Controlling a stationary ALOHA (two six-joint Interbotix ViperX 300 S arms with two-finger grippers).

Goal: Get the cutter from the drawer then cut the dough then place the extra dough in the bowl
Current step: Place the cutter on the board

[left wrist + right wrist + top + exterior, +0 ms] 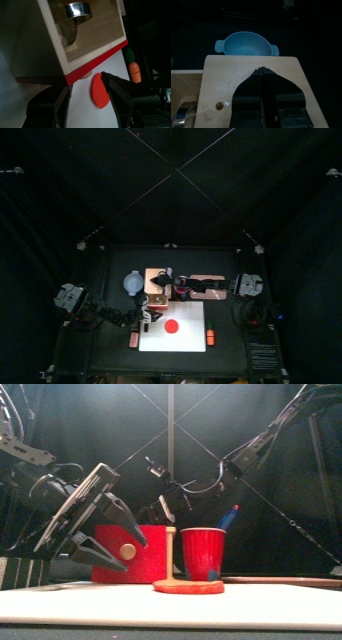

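Note:
The pale wooden box (158, 288) stands behind the white cutting board (191, 314). Its red drawer front (154, 542) is pulled out, and the metal cutter (79, 9) lies inside the drawer. My left gripper (131, 552) is open, its jaws straddling the drawer knob (83, 75) without closing on it. A flat red dough disc (171, 327) lies on the board, just in front of the drawer. My right gripper (261, 70) is shut, tips resting on the box's top. The blue-grey bowl (130, 281) sits left of the box.
A red cup (203, 552) holding a blue toy knife (230, 516) stands right of the box. An orange carrot-like toy (135, 70) lies by the board's edge. Another small toy (135, 339) lies at the board's left front.

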